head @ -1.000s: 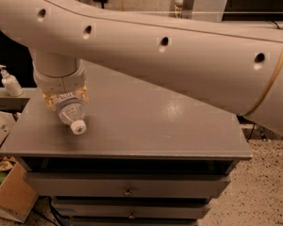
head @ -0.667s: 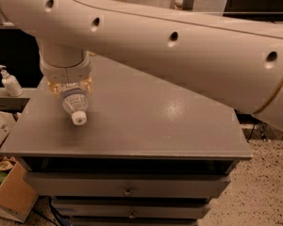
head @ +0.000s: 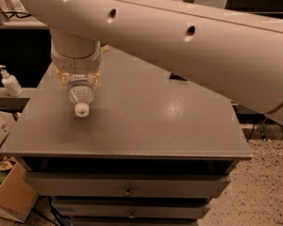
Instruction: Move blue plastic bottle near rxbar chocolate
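- The gripper (head: 79,80) hangs from the thick cream-coloured arm (head: 188,36) over the left part of the table (head: 146,121), towards its back edge.
- Its fingers (head: 61,77) are pale yellow and sit close on either side of the bottle (head: 80,94), clamped on the upper body.
- The bottle is clear plastic and round. It tilts so that its white ribbed cap (head: 81,109) points down and towards the front, below the fingers.
- I cannot tell whether the cap touches the table.
- The table is a flat grey slab with a dull sheen, and it has drawers (head: 127,185) with small round knobs below.
- A white pump dispenser (head: 10,82) stands upright on a ledge well off to the left.
- A cardboard box (head: 12,194) sits on the speckled floor (head: 264,182).
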You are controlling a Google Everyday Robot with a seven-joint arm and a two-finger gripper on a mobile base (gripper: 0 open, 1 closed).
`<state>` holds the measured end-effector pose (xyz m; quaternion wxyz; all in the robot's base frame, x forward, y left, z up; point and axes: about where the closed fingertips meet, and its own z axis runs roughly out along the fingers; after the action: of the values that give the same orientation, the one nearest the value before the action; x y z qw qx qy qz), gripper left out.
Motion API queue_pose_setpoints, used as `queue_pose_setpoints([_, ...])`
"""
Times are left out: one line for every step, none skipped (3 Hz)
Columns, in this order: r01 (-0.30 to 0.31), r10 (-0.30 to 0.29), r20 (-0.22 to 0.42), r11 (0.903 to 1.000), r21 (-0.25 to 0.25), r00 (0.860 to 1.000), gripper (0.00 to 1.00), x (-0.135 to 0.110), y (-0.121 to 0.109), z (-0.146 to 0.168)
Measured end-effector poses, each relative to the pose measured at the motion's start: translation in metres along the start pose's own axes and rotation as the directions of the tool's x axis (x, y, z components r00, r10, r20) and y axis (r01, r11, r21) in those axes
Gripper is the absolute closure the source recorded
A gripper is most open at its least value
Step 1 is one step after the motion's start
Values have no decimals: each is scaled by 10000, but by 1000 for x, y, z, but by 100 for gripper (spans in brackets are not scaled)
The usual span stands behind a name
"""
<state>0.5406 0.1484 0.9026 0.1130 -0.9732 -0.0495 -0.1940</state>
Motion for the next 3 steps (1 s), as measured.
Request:
queue_pose_setpoints([-32,32,-1,10000,-70,10000,100,-2,2,0])
queue_pose_setpoints([-580,573,-194,9977,-353,9982,100,4,22,-4])
queue_pose_setpoints([-1351,1331,-485,9900,-405,9899,100,12,54,-15])
